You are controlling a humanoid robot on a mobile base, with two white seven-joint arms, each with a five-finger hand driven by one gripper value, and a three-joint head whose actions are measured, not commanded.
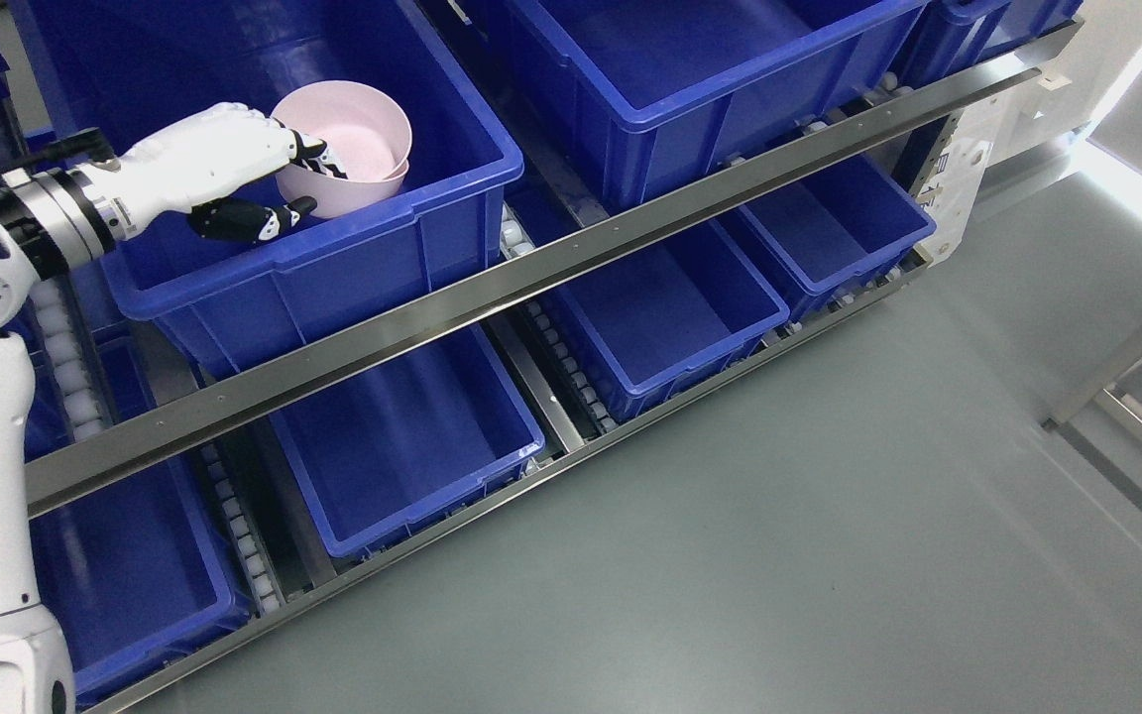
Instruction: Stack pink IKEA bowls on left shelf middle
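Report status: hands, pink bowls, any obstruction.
Left hand gripping top round pink plastic bowl, nested in second pink bowl, inside blue plastic bin. Right hand unseen. No obstruction.

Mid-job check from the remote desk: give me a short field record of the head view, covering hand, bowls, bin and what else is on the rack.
active hand: left hand, arm entering from the picture's left
grasp: fingers over the near rim of the upper pink bowl, thumb under it
bowls: upper pink bowl nested in a lower pink bowl, both tilted
location: inside the blue bin on the upper rack level
lower level: empty blue bins below the metal rail
right hand: not in view
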